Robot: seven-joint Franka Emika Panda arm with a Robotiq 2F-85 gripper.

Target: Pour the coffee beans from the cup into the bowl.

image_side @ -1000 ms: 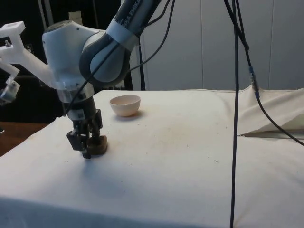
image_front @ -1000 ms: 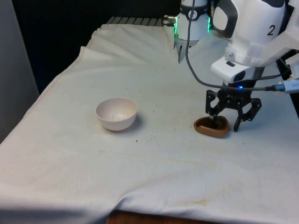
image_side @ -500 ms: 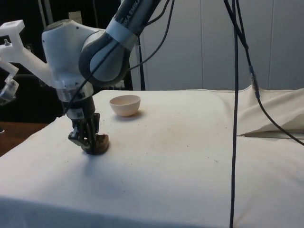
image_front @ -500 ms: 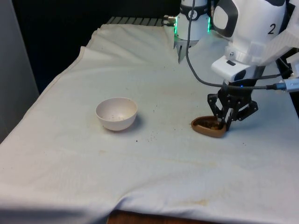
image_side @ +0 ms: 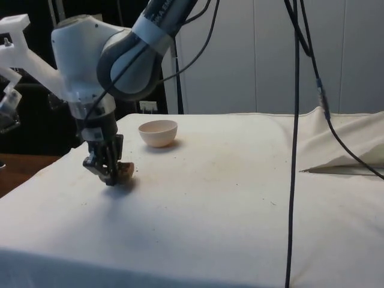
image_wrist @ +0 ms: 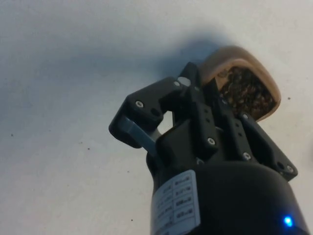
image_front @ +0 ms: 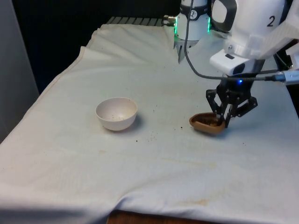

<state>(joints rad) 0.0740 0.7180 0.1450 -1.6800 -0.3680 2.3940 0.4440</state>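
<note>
Hand: my hand [image_front: 223, 122] is clamped on the brown cup's [image_front: 207, 124] rim.
Cup: partly filled with coffee beans [image_wrist: 246, 93].
Bowl: pale bowl [image_front: 116, 113] well apart, towards the front view's left.
Between: dark specks [image_front: 152, 136] scattered on the cloth [image_front: 154, 168].

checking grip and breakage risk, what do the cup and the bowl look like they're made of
Cup: probably wood, or brown ceramic; matte tan-brown with a thick rounded rim, gripper shut on that rim.
Bowl: likely ceramic or plastic; smooth, plain pinkish-white, faintly glossy. The look leaves both open.
</note>
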